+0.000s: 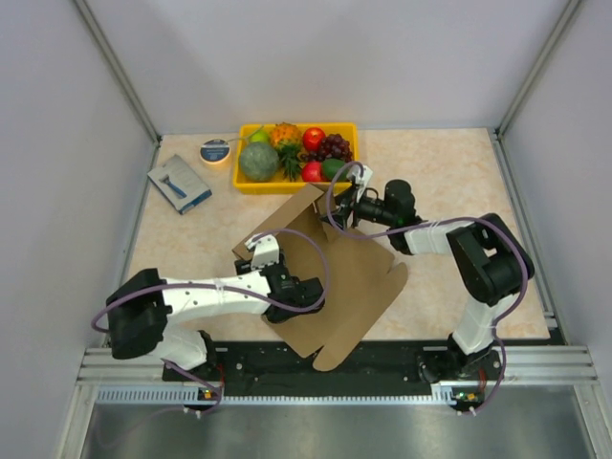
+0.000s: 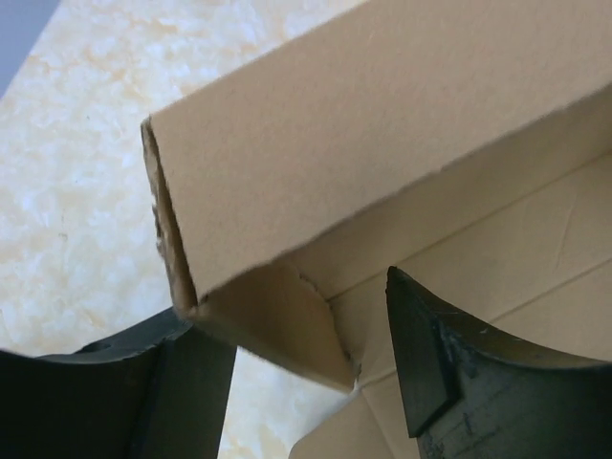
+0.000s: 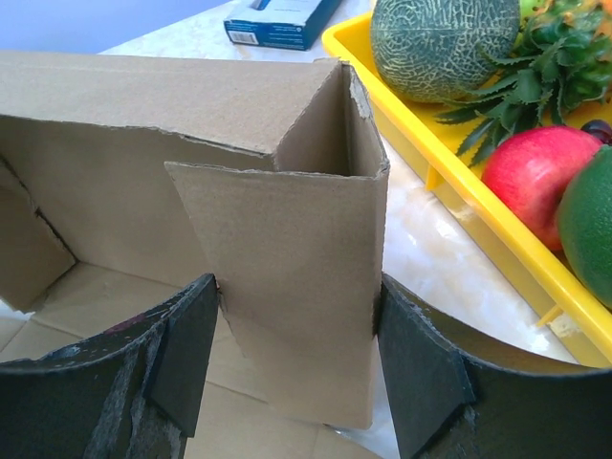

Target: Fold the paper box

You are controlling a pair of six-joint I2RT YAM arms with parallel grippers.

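- Top view: the paper box [image 1: 335, 277] lies in the middle of the table [image 1: 449, 172], between the two arms. It is only partly formed. One long wall stands up along the far-left edge, and the rest of the sheet lies flat, reaching to the table's near edge. The left gripper [image 1: 260, 251] is at the left end of that wall and the right gripper [image 1: 339, 212] at its far end, just beside the yellow tray [image 1: 247, 184] of fruit. A blue packet [image 1: 180, 183] sits well apart at far left.
- Left wrist view: the raised wall and its small corner tab sit between my fingers [image 2: 426, 354]. One finger seems to touch the tab's underside, but I see a gap on the other side. I read these jaws as straddling the corner, fairly wide and not clamped.
- Right wrist view: the end flap is turned in square to the wall, and both pads press its two edges. This gripper holds the cardboard across the flap's width.
- My judgement: one wall and its far corner are shaped. The left corner, the other walls and the lid are yet to fold, so well under half is done.
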